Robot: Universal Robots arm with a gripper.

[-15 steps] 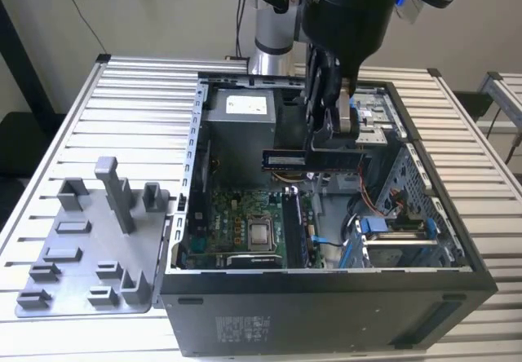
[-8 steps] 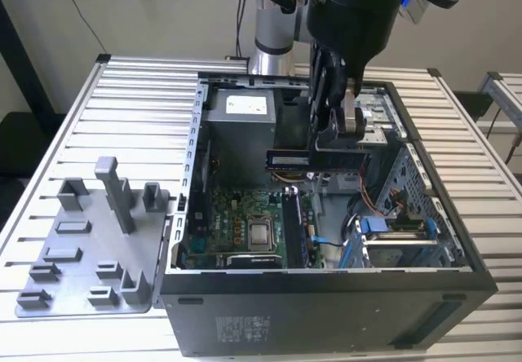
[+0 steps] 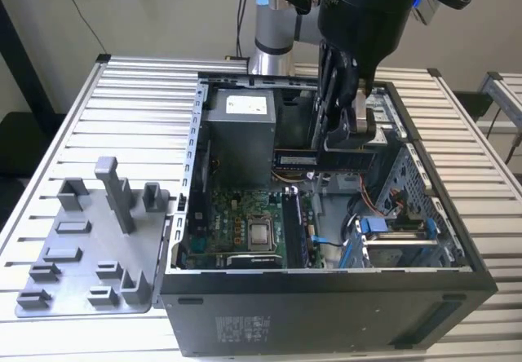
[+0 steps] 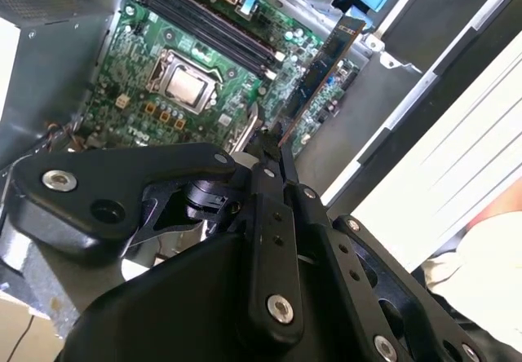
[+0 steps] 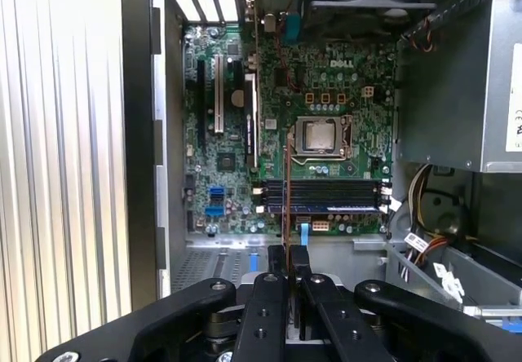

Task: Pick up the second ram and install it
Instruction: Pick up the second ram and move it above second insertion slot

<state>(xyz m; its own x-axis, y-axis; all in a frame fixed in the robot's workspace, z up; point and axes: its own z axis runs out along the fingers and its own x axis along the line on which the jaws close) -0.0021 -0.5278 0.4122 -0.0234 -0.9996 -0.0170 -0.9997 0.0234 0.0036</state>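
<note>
Long thin dark memory stick, black chips, pinched near its middle by gripper, edge-on over green motherboard.

White lettering stands on the motherboard. The power supply label and the case wall carry print too fine to read.

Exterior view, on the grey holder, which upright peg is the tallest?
The T-topped post on the grey holder, leaning slightly; it rises well above the squat blocks around it.
</note>
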